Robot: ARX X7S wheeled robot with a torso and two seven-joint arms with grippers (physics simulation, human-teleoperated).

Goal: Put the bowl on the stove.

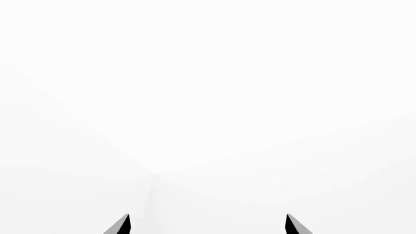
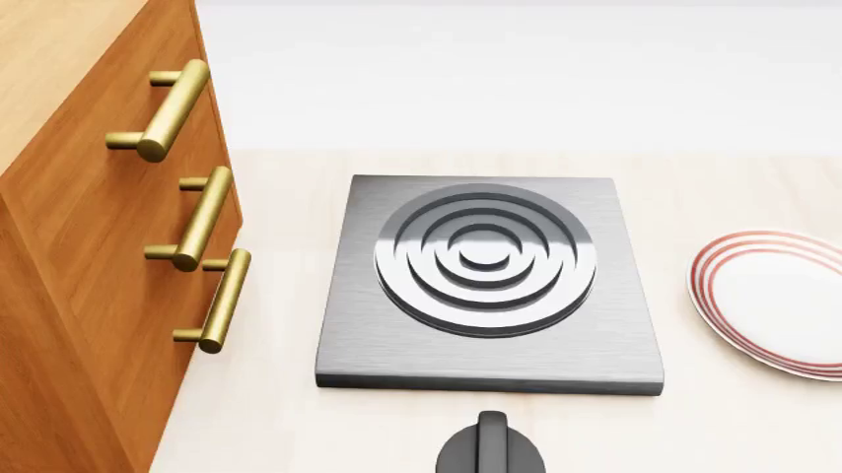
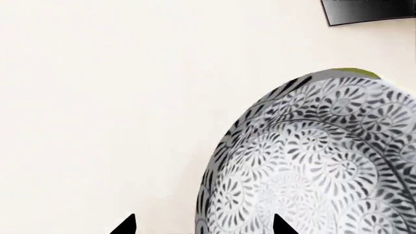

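The bowl point(image 3: 312, 161), white with a dense grey-blue floral pattern, fills much of the right wrist view and rests on the pale counter. My right gripper point(image 3: 202, 224) is open. One fingertip point(image 3: 126, 225) is outside the bowl's wall and the other is over its inside, so the jaws straddle the rim. The stove point(image 2: 490, 286), a dark grey slab with a ring burner, lies in the middle of the head view. A dark corner point(image 3: 370, 12), likely the stove's, shows in the right wrist view. My left gripper point(image 1: 208, 223) is open and faces blank white. Neither gripper nor the bowl shows in the head view.
A wooden cabinet point(image 2: 93, 256) with brass handles point(image 2: 197, 222) stands left of the stove. A white plate with red rings point(image 2: 776, 301) lies to its right. A round black knob point(image 2: 491, 448) sits in front of it. A greenish edge point(image 3: 351, 73) peeks from behind the bowl.
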